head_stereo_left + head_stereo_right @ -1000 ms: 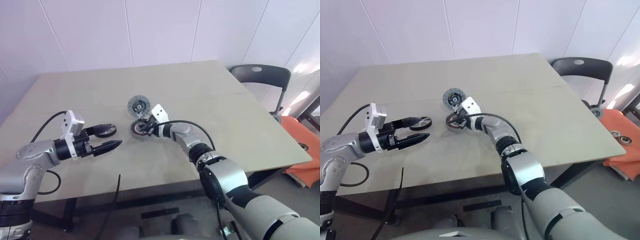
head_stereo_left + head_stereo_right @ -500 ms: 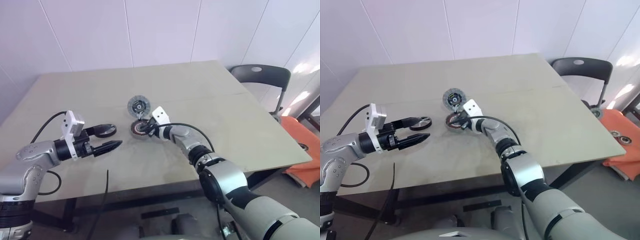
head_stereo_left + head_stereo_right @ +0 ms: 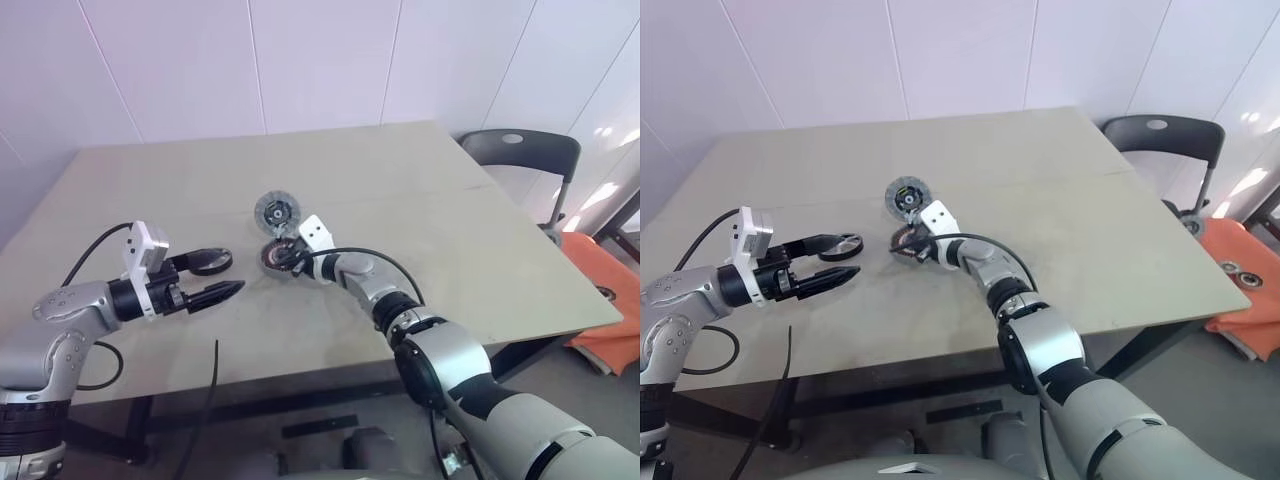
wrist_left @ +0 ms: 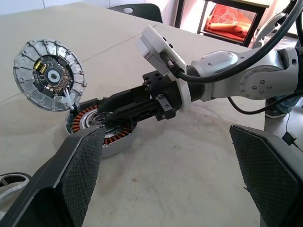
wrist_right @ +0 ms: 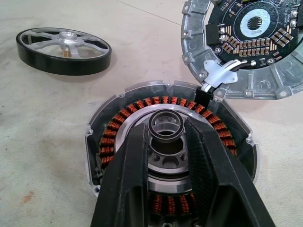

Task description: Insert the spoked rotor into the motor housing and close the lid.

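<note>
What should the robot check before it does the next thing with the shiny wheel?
1. Left claw open and empty: ok.
2. Spoked rotor lying flat on the table, nothing on it: ok.
3. Lid open, beside the motor housing: ok.
4. Housing's middle free for the rotor: not ok. The right claw sits over it, shut on a small dark ring.
5. Whether that ring is loose or part of the housing: cannot tell.

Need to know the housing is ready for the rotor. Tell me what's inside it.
Inside the motor housing: a ring of copper windings around a central hole, with a small dark ring pinched between the right gripper fingers. The near windings are partly hidden beneath those fingers.
</note>
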